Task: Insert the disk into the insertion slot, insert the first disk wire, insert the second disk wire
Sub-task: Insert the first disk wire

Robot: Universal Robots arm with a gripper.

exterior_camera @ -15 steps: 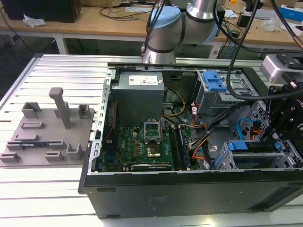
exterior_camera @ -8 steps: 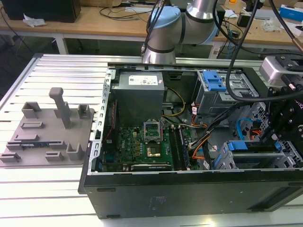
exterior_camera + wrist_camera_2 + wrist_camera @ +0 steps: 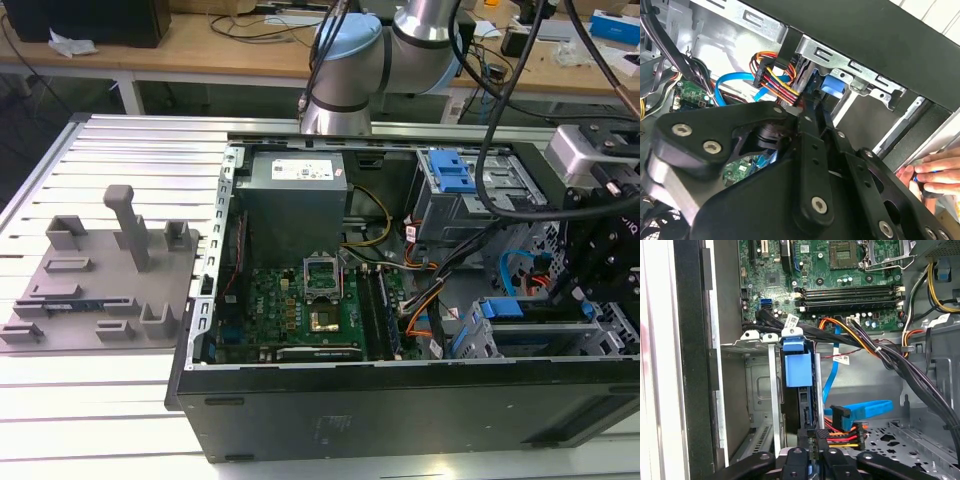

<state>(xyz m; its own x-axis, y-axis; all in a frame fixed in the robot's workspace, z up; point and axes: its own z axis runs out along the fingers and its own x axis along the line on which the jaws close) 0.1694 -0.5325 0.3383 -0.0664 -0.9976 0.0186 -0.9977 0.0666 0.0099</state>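
Note:
The disk (image 3: 798, 367), in its bright blue frame, sits edge-on inside the grey insertion slot (image 3: 760, 390) at the case's corner, at the exterior view's right (image 3: 515, 308). The light-blue first disk wire (image 3: 832, 375) loops down, and its dark plug (image 3: 839, 412) rests against the disk's rear edge. My gripper (image 3: 813, 452) is shut on the black plug of the second disk wire (image 3: 842, 434), a red, orange and yellow bundle, pressed against the disk just below the blue plug. The second wrist view shows the gripper (image 3: 801, 107) meeting that bundle (image 3: 775, 80) beside the blue frame (image 3: 832, 86).
Thick black cables (image 3: 900, 365) cross between the motherboard (image 3: 840, 270) and the drive cage. A taller bay with a blue tab (image 3: 452, 175) stands behind. A person's hand (image 3: 935, 172) is just outside the case wall. A grey fixture plate (image 3: 100, 280) lies at the exterior view's left.

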